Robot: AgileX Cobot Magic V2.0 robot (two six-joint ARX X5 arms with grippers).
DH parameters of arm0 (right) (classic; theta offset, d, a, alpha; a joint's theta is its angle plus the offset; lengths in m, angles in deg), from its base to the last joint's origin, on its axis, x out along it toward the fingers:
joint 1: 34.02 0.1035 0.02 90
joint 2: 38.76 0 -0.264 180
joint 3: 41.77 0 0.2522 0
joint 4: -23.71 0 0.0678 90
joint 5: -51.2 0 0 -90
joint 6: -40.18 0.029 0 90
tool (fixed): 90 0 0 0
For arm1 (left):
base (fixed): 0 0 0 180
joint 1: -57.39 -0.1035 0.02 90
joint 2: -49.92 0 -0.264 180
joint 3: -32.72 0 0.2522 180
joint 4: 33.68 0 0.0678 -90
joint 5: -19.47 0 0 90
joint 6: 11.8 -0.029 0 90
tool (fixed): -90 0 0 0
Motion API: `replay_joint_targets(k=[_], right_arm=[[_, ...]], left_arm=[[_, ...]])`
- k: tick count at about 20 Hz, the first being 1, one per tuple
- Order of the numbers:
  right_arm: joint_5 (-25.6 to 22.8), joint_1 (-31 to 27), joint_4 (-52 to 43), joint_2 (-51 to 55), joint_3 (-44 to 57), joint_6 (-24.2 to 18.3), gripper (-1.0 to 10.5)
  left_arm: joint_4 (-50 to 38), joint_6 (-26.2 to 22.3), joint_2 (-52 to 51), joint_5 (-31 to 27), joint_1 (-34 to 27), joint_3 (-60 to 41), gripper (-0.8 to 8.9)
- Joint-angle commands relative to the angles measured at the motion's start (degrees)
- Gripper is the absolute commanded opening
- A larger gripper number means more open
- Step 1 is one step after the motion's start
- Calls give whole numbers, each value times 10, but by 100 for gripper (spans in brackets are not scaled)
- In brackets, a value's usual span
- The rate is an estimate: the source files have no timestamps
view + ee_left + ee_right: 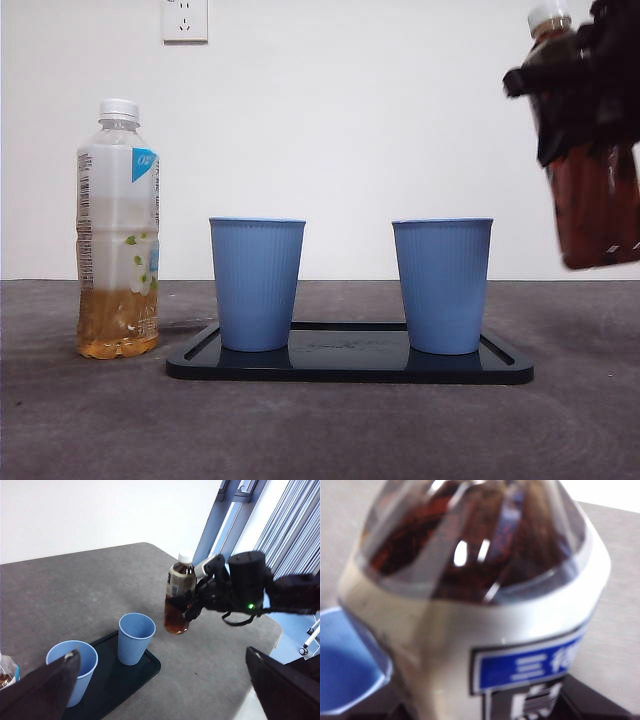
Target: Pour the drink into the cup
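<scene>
A dark tea bottle with a white cap hangs upright above the table, right of the tray, with my right gripper shut on its upper body. The left wrist view shows the same bottle and right gripper beside the cups. Close up, the bottle fills the right wrist view, a blue cup at its side. Two empty blue cups stand on a black tray. My left gripper is open, high above the tray and holding nothing.
A pale bottle with a white cap and a little yellow drink stands left of the tray. A wall socket sits high on the white back wall. The table's edge runs close behind the right arm.
</scene>
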Motion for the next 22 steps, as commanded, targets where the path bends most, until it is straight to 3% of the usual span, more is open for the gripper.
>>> replay_joint_targets(k=[1,4,9,20,22], right_arm=[[11,-11,-118,-11,45,17,190],[41,-34,-252,-41,112,18,189],[86,-60,-353,-99,135,19,189],[90,-60,-377,-137,135,20,191],[89,-60,-379,-135,135,18,233]], left_arm=[[-5,-7,3,-1,2,10,530],[6,-9,3,-17,2,10,530],[4,-9,3,-31,2,10,530],[4,-9,3,-33,2,10,530],[4,-9,3,-33,2,10,530]])
